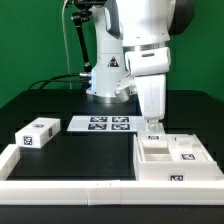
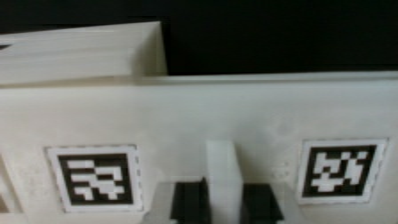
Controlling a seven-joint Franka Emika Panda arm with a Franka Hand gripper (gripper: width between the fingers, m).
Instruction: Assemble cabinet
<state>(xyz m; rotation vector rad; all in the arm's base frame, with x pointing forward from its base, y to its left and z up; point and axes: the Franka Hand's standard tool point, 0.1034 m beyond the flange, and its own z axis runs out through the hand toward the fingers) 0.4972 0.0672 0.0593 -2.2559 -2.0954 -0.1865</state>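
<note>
I'm at the cabinet body (image 1: 150,172), tucked into the counter's front corner, exterior view's right, probably so the rail (image 1: 70,186) braces it. My gripper (image 2: 222,205) sets 2 fingers (image 2: 189,206) narrowly astride a thin rib (image 2: 222,165); clamped or not, can't tell.

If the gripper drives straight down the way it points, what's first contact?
Most likely the cabinet body: the gripper hangs pointing down over its far wall, and the wrist view shows that tagged wall straight ahead. Depth is unclear; it may already touch.
</note>
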